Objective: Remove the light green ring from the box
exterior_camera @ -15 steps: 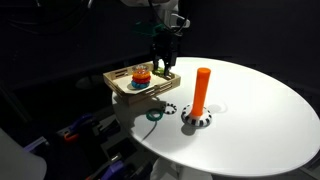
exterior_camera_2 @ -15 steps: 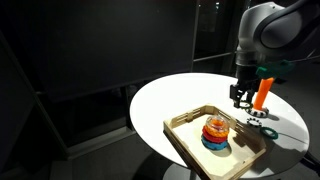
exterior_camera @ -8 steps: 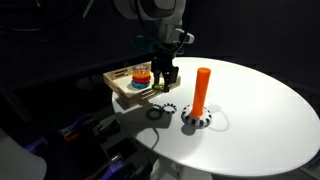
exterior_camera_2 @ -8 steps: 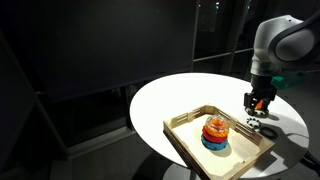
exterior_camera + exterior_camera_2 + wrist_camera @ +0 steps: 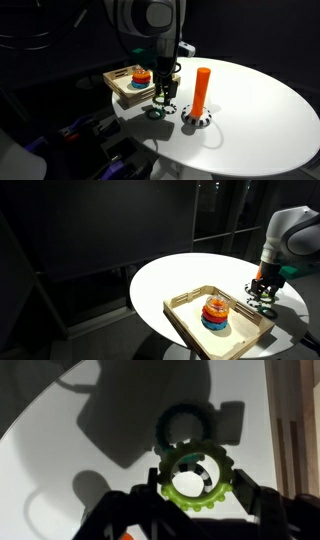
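Note:
My gripper is shut on the light green ring, a toothed lime ring held flat between the two fingers. In both exterior views the gripper hangs low over the white table, outside the box and between it and the orange peg. A dark green ring lies on the table just under the gripper. A black-and-white ring shows through the held ring's hole.
A stack of coloured rings stands inside the box. The black-and-white toothed ring lies at the peg's foot. The round white table stretches beyond the peg; its front edge is close to the dark green ring.
The gripper has moved from above the box out over the table towards the peg and come lower, carrying the light green ring.

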### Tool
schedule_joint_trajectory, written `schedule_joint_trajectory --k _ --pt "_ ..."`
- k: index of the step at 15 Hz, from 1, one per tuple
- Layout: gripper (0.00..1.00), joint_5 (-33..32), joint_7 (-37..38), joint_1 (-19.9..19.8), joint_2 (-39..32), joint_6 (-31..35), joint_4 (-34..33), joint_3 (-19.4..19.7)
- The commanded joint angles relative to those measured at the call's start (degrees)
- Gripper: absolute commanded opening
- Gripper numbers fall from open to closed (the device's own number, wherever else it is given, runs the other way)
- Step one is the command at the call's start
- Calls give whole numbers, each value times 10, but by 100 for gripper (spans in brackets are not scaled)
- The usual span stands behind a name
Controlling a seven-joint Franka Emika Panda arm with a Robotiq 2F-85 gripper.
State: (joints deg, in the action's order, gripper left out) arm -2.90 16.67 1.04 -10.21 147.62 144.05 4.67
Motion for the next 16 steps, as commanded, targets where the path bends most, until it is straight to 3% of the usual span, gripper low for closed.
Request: schedule_joint_trajectory --k 1,7,9,10,12,16 --pt "49 -14 25 -1 -3 27 16 9" --pt "49 -12 30 2 -20 33 20 15" --pt "65 -9 24 3 -20 27 19 13" --pt "88 -7 21 3 -19 24 18 12" --pt "100 -1 14 2 -15 18 18 9" --pt "100 21 -19 -2 13 -6 18 -8"
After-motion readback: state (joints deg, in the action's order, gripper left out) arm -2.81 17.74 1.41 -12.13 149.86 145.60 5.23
